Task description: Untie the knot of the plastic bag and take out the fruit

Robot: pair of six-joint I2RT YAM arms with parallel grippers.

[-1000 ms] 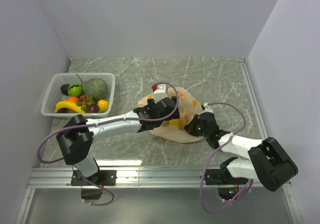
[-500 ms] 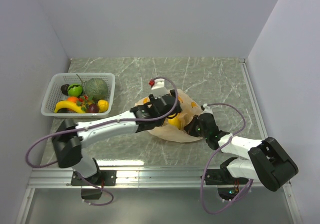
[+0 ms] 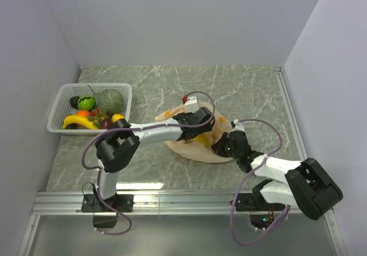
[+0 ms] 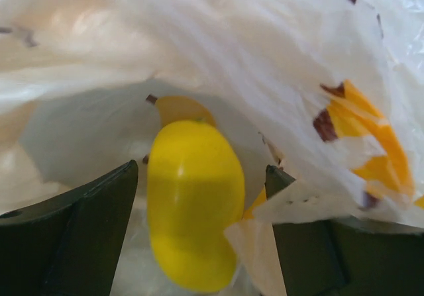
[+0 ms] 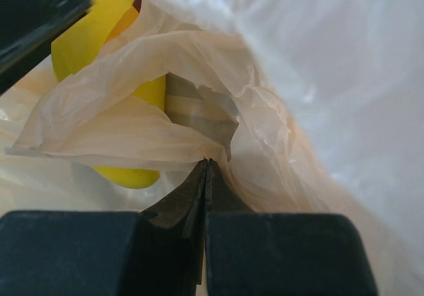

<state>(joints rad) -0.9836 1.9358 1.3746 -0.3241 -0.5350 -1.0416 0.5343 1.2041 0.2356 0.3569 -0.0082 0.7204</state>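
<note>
Grey-green marble table (image 3: 241, 87), boxed in by plain white walls (image 3: 172, 21). The plastic bag (image 3: 195, 150) is lying at mid-table, crumpled, its mouth pulled open, with both grippers at it.

The left gripper (image 3: 199, 133) is pushed into the bag mouth. In the left wrist view the left gripper (image 4: 199, 173) is seen with its jaws spread wide, and the plump yellow fruit (image 4: 195, 210) is sat between the fingers (image 4: 79, 230). A thin gap is seen on each side, so nothing is gripped. A flap of film is lying across the right finger. Just beyond the fruit, further ahead of the fingertips, a second yellow-orange piece (image 4: 182, 109) with a dark tip is seen. To the right of the hand, orange patches (image 4: 371, 130) with dark marks are seen on the film. Print or fruit cannot be told.

The right gripper (image 3: 221, 145) is placed at the bag's right edge, close beside the left one. In its own view the right gripper (image 5: 207, 167) is seen fully closed, with a fold of the bag's film pinched at the tips. The same yellow fruit (image 5: 99, 38) is seen ahead and to its left, partly wrapped by film.

Well away to the left of both hands, a white basket (image 3: 57, 104) is set, holding a grey-green melon (image 3: 110, 101), a bright green fruit (image 3: 86, 102) and a banana (image 3: 79, 121).
</note>
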